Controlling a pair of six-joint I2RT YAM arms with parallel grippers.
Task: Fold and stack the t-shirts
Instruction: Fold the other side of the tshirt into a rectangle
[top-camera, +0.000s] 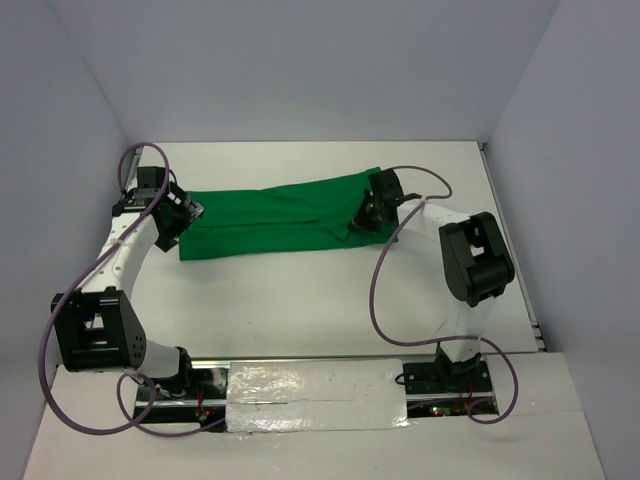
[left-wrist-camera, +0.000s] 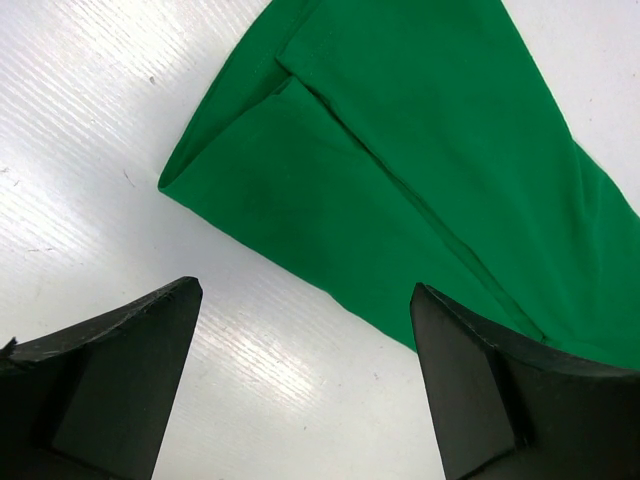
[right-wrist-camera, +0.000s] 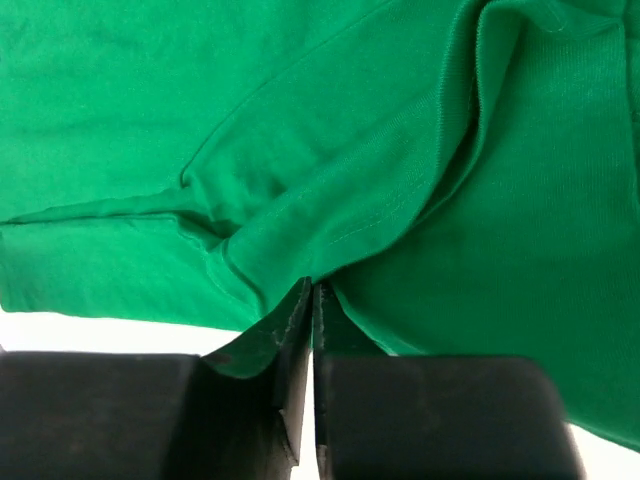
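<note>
The bright green t-shirt (top-camera: 280, 212) lies flat across the far middle of the white table, folded lengthwise into a long strip. My left gripper (top-camera: 186, 213) is open at the strip's left end; in the left wrist view (left-wrist-camera: 305, 300) its jaws stand wide apart over bare table, with the t-shirt's (left-wrist-camera: 400, 150) corner just beyond them. My right gripper (top-camera: 362, 218) is shut on the t-shirt's right end. In the right wrist view (right-wrist-camera: 312, 292) the jaws pinch a fold of the green cloth (right-wrist-camera: 330, 170), which bunches up ahead of them.
The table (top-camera: 320, 300) is white, enclosed by grey walls at the back and sides. The arm bases and their cables sit along the near edge, with a taped strip (top-camera: 315, 395) between them.
</note>
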